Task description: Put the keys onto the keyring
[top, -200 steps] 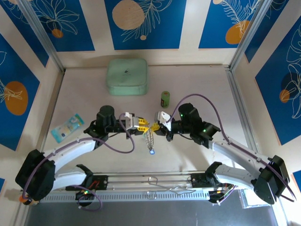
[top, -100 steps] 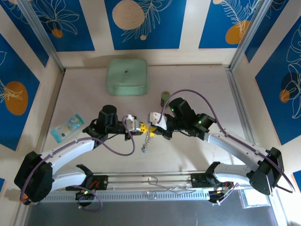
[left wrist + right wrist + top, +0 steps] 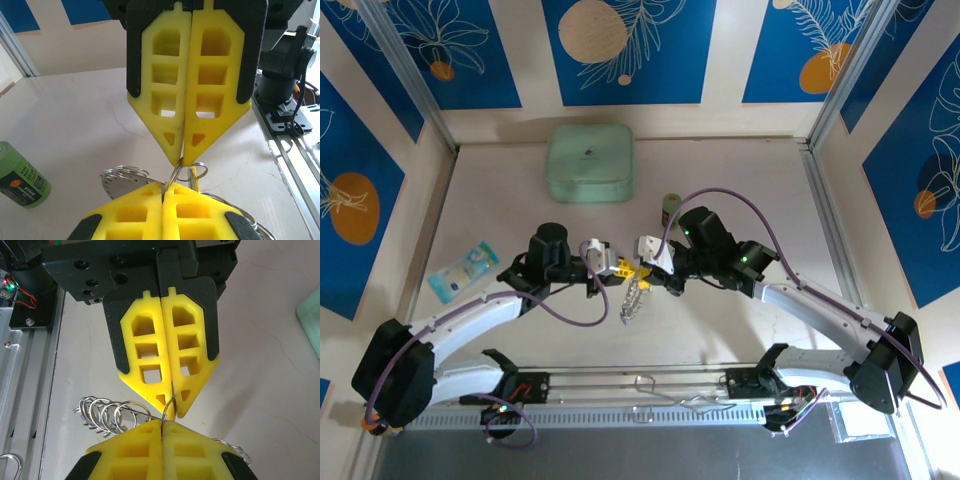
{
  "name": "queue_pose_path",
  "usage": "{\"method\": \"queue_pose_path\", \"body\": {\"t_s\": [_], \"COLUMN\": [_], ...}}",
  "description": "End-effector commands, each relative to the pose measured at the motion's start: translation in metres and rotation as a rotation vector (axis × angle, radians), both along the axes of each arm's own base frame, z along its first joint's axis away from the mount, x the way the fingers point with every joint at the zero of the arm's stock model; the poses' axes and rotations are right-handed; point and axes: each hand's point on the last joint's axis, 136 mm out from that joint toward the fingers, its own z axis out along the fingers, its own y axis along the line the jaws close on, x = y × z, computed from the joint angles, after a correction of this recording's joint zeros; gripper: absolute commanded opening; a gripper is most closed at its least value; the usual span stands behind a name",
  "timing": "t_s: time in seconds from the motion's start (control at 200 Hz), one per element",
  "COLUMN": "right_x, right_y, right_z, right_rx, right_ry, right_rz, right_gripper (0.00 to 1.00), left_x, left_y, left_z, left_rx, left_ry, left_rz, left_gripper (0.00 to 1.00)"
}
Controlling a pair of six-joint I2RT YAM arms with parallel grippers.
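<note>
Over the worktop [image 3: 500,200], both arms pointed inward to frame centre, neither nearer than the other. The left gripper [image 3: 618,268] and right gripper [image 3: 651,271] stood tip to tip, each clamped on the keyring [image 3: 633,297]. It trailed down-frame from the pinch, between them. The right wrist view showed its coiled loops [image 3: 107,412] at lower left, which the top view blurred.

We observe that the right end effector [image 3: 641,270] has turned beside the left end effector [image 3: 623,269], whose jaws have closed on the keyring [image 3: 633,298]. The keyring now hangs further left.
</note>
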Motion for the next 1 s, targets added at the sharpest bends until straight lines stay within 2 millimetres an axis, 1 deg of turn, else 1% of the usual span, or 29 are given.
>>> {"method": "queue_pose_path", "body": {"t_s": [0.0,0.185,0.26,0.38,0.45,0.505,0.535,0.595,0.65,0.725,0.805,0.915,0.995], "right_x": [-0.006,-0.003,-0.002,0.001,0.003,0.007,0.009,0.011,0.01,0.008,0.007,0.006,0.014], "right_y": [0.016,0.018,0.019,0.02,0.02,0.017,0.015,0.009,0.0,-0.012,-0.022,-0.021,-0.02], "right_z": [0.01,0.008,0.009,0.01,0.01,0.01,0.011,0.014,0.015,0.013,0.006,0.002,0.001], "right_rx": [0.06,0.055,0.056,0.057,0.053,0.048,0.049,0.062,0.085,0.114,0.133,0.16,0.153], "right_ry": [0.012,0.014,0.011,0.008,0.0,-0.009,-0.015,-0.022,-0.024,-0.031,-0.051,-0.05,-0.077], "right_rz": [0.056,0.05,0.047,0.042,0.03,0.004,-0.013,-0.048,-0.076,-0.113,-0.155,-0.176,-0.207], "right_gripper": [0.0,0.0,0.0,0.0,0.0,0.0,0.06,0.23,0.3,0.32,0.33,0.33,0.32], "left_x": [-0.006,-0.009,-0.011,-0.014,-0.017,-0.017,-0.017,-0.015,-0.011,-0.006,0.0,0.003,0.002], "left_y": [-0.006,-0.005,-0.005,-0.005,-0.005,-0.005,-0.005,-0.004,-0.004,-0.004,-0.004,-0.006,-0.007], "left_z": [0.023,0.025,0.024,0.024,0.024,0.025,0.024,0.025,0.024,0.024,0.026,0.027,0.027], "left_rx": [-0.078,-0.085,-0.087,-0.087,-0.09,-0.092,-0.092,-0.095,-0.097,-0.103,-0.122,-0.144,-0.151], "left_ry": [-0.061,-0.063,-0.06,-0.059,-0.056,-0.058,-0.058,-0.066,-0.066,-0.076,-0.075,-0.053,-0.041], "left_rz": [-0.055,-0.07,-0.081,-0.097,-0.11,-0.11,-0.106,-0.094,-0.068,-0.038,-0.004,0.003,-0.003], "left_gripper": [0.06,0.09,0.11,0.06,0.0,0.0,0.0,0.0,0.0,0.0,0.0,0.0,0.0]}}
